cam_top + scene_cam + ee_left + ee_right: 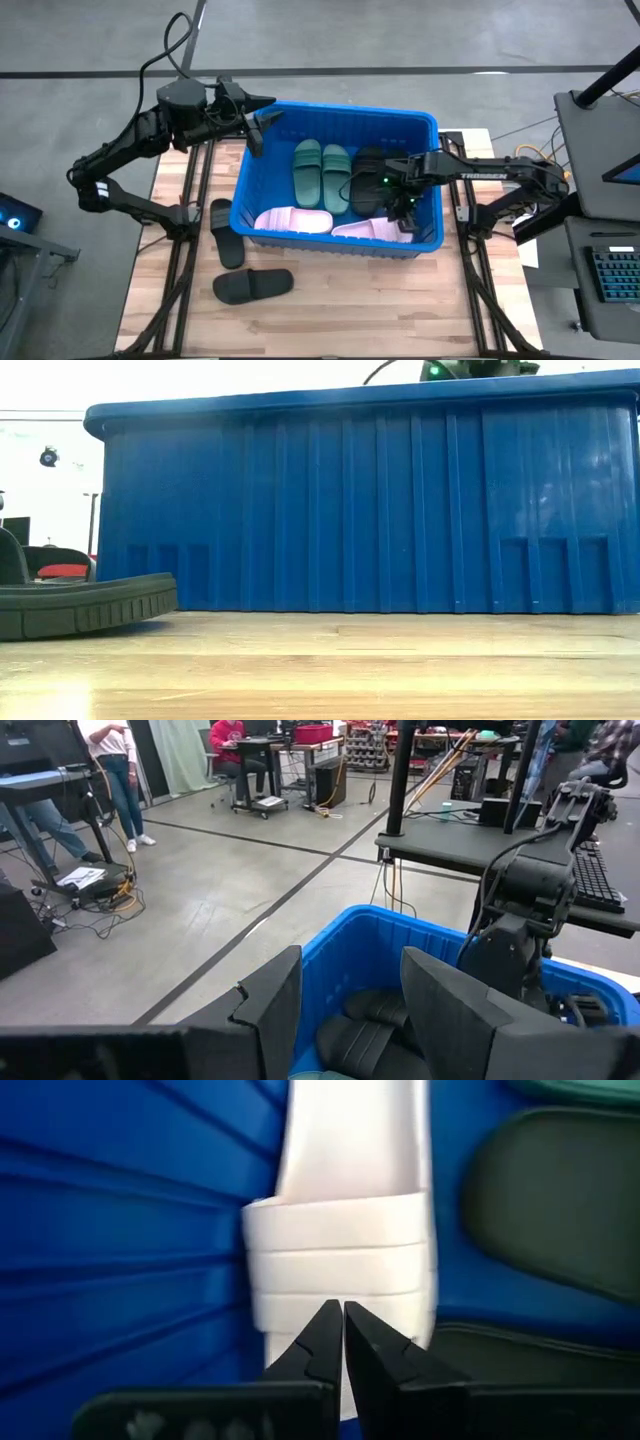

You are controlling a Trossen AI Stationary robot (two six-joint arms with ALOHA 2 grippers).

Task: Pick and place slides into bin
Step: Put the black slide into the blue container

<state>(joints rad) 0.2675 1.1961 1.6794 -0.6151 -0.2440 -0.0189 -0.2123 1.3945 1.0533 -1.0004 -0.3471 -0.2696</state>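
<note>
Two black slides (253, 285) lie on the table just outside the bin (262, 160); they look like light, squishy foam, so pinch the wide strap, left gripper (256, 130) parted and empty, right gripper (405, 212) clenched on nothing inside.

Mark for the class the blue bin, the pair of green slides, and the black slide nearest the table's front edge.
blue bin (425, 122): high view, far right rim corner.
green slides (321, 175): high view, where the pair meet.
black slide (252, 286): high view, its strap.
</note>
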